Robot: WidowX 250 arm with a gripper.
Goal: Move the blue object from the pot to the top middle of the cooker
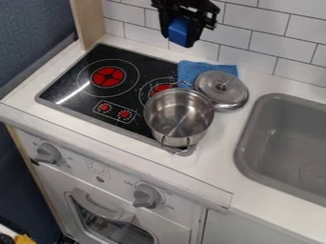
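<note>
High at the top of the view, the black gripper (183, 29) hangs in front of the tiled wall, shut on a blue block-like object (179, 32). Below it, the open steel pot (179, 114) stands on the right part of the black cooker top (71, 82), and its inside looks empty. The gripper and the blue object are well above the counter, beyond the pot toward the wall.
A steel lid (221, 90) lies right of the pot, partly over a blue cloth (197, 69). The grey sink (286, 143) is at the right. A wooden post (87, 21) stands at the cooker's back left, and white tiles (245, 45) line the wall behind.
</note>
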